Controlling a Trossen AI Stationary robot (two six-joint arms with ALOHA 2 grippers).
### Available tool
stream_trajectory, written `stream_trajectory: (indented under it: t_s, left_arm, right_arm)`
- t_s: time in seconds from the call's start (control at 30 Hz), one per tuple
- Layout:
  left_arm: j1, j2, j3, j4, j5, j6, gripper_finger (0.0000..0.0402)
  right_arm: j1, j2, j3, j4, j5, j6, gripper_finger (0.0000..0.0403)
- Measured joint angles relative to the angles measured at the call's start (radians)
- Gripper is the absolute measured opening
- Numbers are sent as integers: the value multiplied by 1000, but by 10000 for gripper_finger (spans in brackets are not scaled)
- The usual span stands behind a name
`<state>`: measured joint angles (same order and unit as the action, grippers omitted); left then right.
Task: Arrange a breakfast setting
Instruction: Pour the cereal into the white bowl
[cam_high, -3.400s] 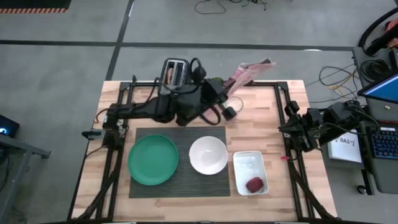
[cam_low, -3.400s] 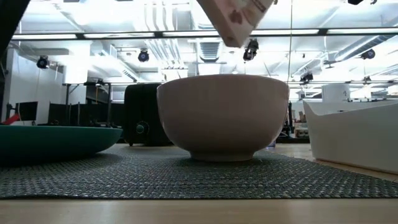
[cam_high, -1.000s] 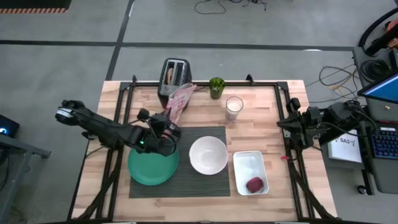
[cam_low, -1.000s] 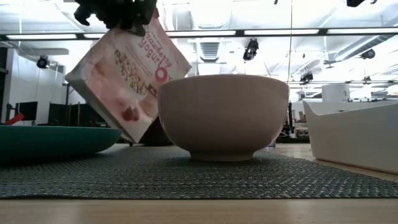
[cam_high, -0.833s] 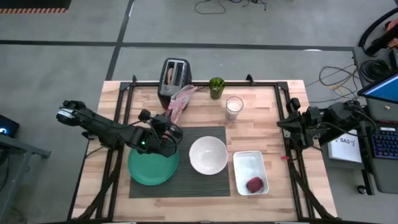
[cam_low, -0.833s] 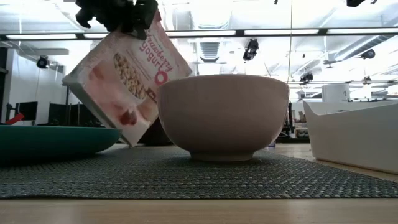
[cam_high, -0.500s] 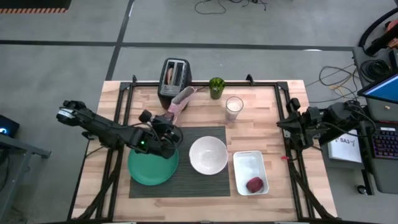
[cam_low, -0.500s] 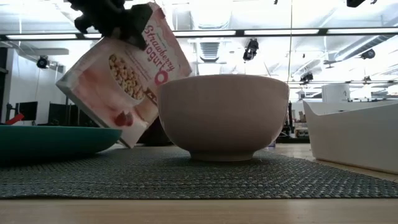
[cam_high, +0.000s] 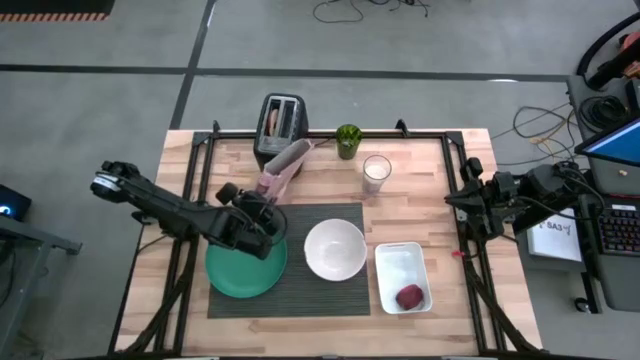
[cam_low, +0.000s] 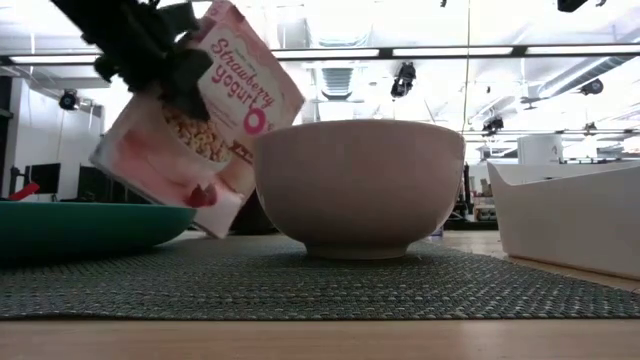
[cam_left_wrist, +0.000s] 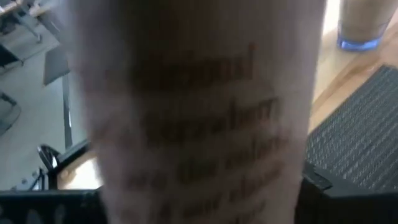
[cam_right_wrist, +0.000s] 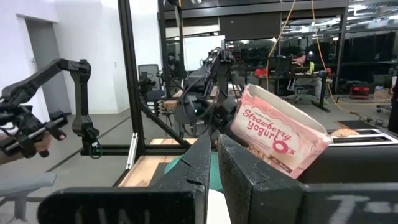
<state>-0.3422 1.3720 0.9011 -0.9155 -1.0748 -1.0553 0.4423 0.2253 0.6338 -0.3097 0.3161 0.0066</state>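
Note:
My left gripper (cam_high: 257, 203) is shut on the pink cereal box (cam_high: 285, 165), which is tilted between the black toaster (cam_high: 283, 120) and the dark ribbed placemat (cam_high: 320, 290). The box also shows in the low view (cam_low: 215, 130), left of the white bowl (cam_low: 360, 185). The round green plate (cam_high: 245, 262) and the white bowl (cam_high: 335, 248) sit on the placemat. The white rectangular dish (cam_high: 400, 265) lies to the mat's right. The milk glass (cam_high: 376, 172) stands behind the mat. My right gripper (cam_right_wrist: 214, 180) waits shut at the table's right edge. My left gripper pinches the cereal box between its two fingers, one on each wide face, at the box's narrow side (cam_left_wrist: 199, 124). In the low view the fingers (cam_low: 160, 60) sit near the box's upper end. The box hangs tilted, its lower corner (cam_low: 215, 232) near the table; whether it touches, I cannot tell.
A small green cup (cam_high: 348, 140) stands right of the toaster. A dark red object (cam_high: 409, 296) lies in the white dish. The black frame rails (cam_high: 200, 160) run along the table's left and right sides.
My left gripper has gone far down and toward the table's left edge and turned, keeping its hold on the cereal box. The box has turned with it, showing more of its printed front in the low view, while its lower corner has come down near the table.

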Motion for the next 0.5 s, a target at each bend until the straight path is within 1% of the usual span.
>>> stream_trajectory:
  t_s: [0.1, 0.2, 0.27, 0.4, 0.43, 0.5]
  left_arm:
    - [-8, 0, -40, 7, 4, -65, 184]
    - [-11, 0, -75, 7, 4, -128, 155]
    - [-11, 0, -93, 10, -3, -159, 123]
    - [-11, 0, -110, 18, -11, -204, 25]
    - [-12, 0, -110, 18, -13, -213, 14]
    - [-17, -1, -99, 6, -28, -209, 8]
  right_arm:
    - [0, 0, 0, 0, 0, 0, 22]
    - [0, 0, 0, 0, 0, 0, 22]
    - [0, 0, 0, 0, 0, 0, 22]
    - [0, 0, 0, 0, 0, 0, 22]
    - [0, 0, 0, 0, 0, 0, 22]
    - [0, 0, 0, 0, 0, 1, 22]
